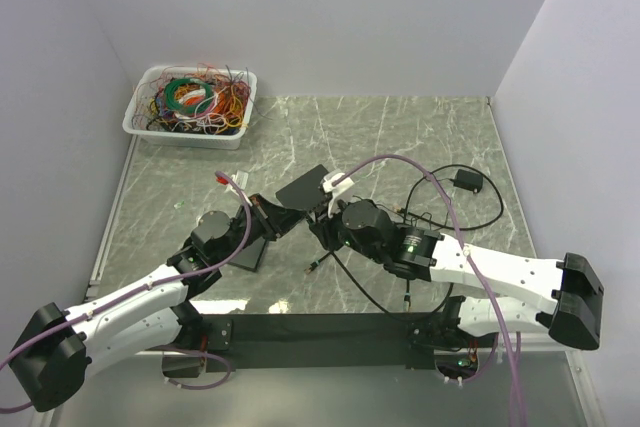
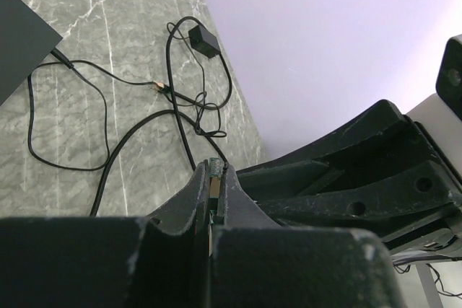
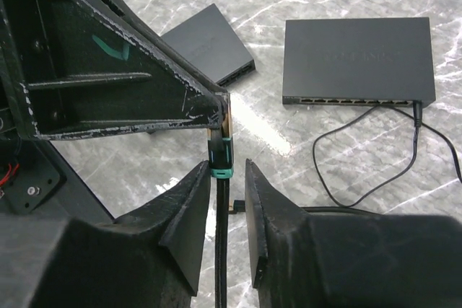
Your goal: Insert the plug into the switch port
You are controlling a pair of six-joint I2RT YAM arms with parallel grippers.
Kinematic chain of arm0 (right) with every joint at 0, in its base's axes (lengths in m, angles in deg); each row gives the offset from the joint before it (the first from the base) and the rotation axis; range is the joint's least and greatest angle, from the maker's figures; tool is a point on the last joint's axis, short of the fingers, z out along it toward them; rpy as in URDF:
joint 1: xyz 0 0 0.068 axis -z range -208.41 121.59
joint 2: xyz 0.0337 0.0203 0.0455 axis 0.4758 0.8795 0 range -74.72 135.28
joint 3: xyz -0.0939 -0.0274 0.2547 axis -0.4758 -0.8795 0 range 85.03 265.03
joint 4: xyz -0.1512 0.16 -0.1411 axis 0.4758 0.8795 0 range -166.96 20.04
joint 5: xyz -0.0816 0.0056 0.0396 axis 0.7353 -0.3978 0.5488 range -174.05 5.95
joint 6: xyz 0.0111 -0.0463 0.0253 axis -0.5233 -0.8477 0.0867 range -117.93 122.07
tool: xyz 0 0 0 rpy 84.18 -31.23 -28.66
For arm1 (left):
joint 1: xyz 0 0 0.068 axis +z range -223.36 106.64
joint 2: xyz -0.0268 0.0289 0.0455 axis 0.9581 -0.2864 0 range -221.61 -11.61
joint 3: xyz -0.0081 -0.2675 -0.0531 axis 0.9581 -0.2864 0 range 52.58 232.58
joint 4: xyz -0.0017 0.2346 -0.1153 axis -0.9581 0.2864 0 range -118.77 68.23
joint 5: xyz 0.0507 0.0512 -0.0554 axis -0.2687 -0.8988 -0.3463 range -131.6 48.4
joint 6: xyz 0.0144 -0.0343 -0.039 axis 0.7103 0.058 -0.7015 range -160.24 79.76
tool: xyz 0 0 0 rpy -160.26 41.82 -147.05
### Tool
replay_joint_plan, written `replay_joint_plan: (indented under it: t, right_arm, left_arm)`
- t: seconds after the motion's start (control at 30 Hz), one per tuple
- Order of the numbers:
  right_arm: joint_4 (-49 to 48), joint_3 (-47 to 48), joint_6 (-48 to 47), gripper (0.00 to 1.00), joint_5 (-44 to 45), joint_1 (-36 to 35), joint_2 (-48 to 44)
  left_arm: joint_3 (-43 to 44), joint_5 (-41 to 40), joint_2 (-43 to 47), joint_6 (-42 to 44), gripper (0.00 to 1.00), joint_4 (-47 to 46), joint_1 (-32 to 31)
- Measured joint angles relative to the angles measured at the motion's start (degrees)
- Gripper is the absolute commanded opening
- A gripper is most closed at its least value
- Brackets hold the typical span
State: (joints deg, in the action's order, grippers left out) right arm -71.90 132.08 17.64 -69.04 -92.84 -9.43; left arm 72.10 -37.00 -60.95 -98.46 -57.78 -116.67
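Handover above table [image 1: 400, 137] middle | left gripper [image 3: 220, 106] clamped on plug [image 3: 220, 126] | right gripper [image 3: 227, 167] jaws apart astride cable [image 3: 221, 236] | next: pinch, aim at switch [image 3: 359, 55]

Glossy, grey-veined stone-look table [image 1: 400, 137]; matt black switch [image 3: 359, 59] casing; plug [image 3: 220, 151] with a teal-banded black boot; left gripper [image 2: 214, 171] of matt black plastic, edges scuffed white

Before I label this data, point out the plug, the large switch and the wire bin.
plug [image 3: 220, 155]: right wrist view, connector body.
large switch [image 3: 357, 52]: right wrist view, top face.
wire bin [image 1: 185, 136]: top external view, front wall.
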Motion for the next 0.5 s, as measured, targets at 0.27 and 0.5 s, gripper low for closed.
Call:
replay_joint_plan:
  t: [0.27, 0.5]
  right_arm:
    - [-0.4, 0.8, 0.2, 0.18, 0.0, -0.1, 1.4]
    - [-0.5, 0.8, 0.2, 0.09, 0.0, -0.1, 1.7]
  left_arm:
    - [0.0, -0.3, 0.0, 0.0, 0.01, 0.9, 0.0]
    - [0.0, -0.6, 0.0, 0.0, 0.01, 1.3, 0.0]
